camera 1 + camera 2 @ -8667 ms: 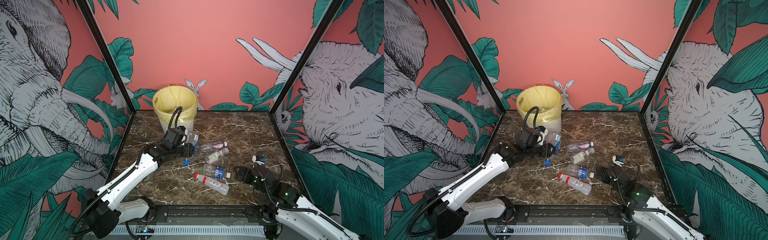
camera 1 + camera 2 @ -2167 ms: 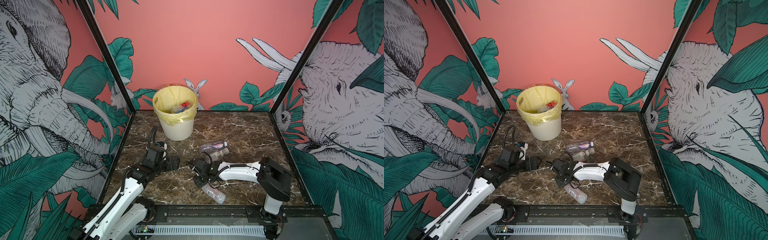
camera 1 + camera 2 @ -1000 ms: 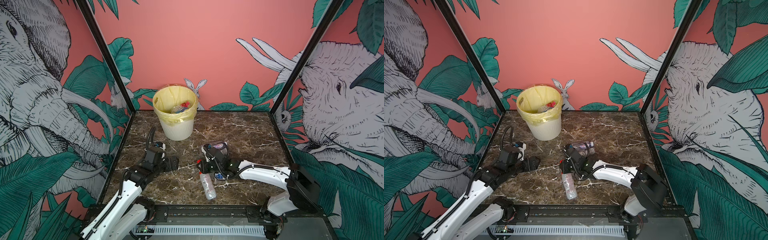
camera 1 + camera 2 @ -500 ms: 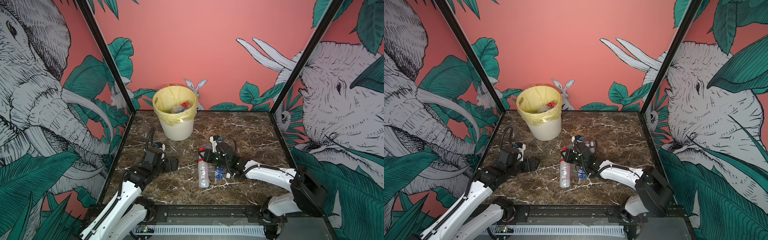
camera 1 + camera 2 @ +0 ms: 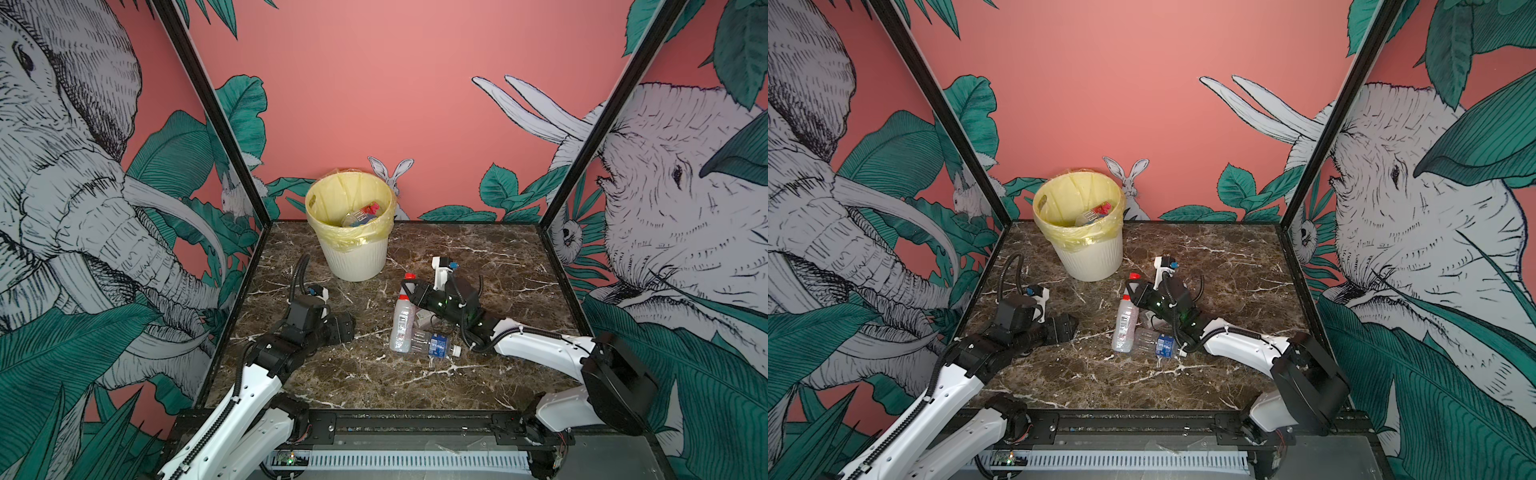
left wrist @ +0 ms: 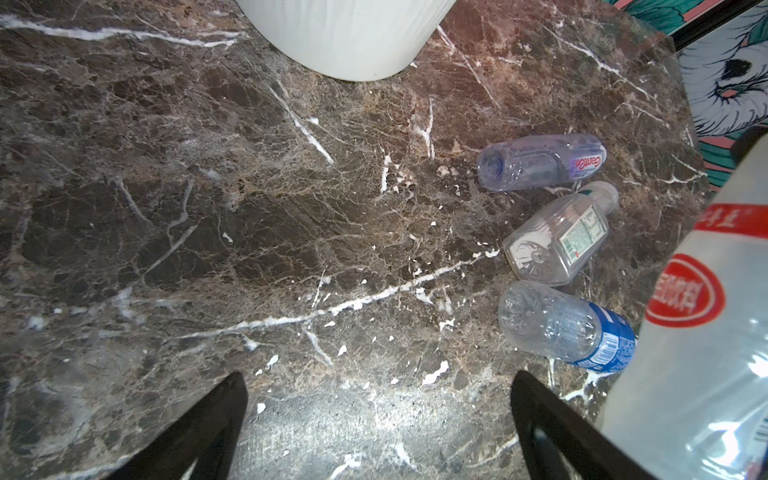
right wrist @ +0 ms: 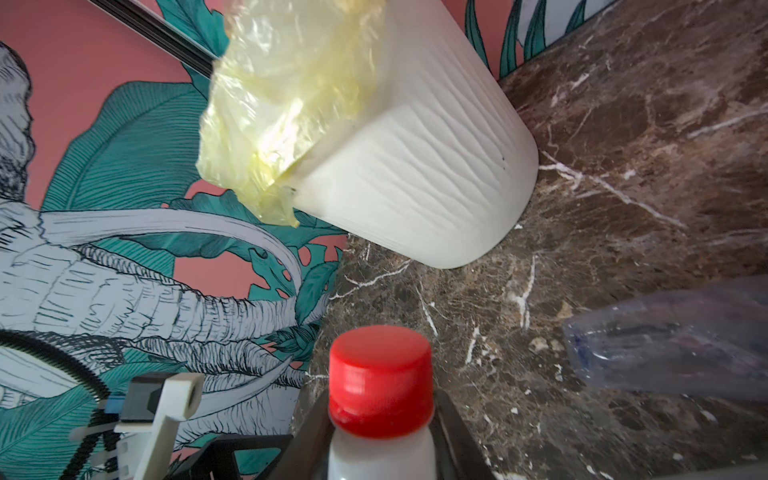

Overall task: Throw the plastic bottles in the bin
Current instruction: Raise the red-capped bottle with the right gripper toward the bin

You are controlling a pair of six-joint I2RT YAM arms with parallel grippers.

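Moved: red-capped bottle [image 5: 401, 324] has swung up, hanging nearly upright.
Right gripper [image 5: 411, 291]: clamped on its neck, under the cap.
Left gripper [image 5: 345, 326]: wide, empty.
Bin [image 5: 357, 257]: near, ahead of the loaded tool.
Advice: lift above the rim before releasing.

Closest to the camera, a milky plastic bottle with a red screw cap [image 7: 381, 374] has its neck clamped between the two dark fingers [image 7: 312, 424] of the right gripper [image 7: 380, 424]. Beyond the cap, the cream-white ribbed plastic bin [image 7: 419, 174] sits on the dark brown marble-patterned counter [image 7: 648, 137], with a crumpled translucent yellow bag [image 7: 286, 104] spilling over its rim. A clear plastic bottle [image 7: 673, 345] lies on the counter, apart from the bin. A white bracket [image 7: 174, 403] and a black ribbed cable [image 7: 54, 353] show against a pink elephant-and-leaf wall [image 7: 124, 266].
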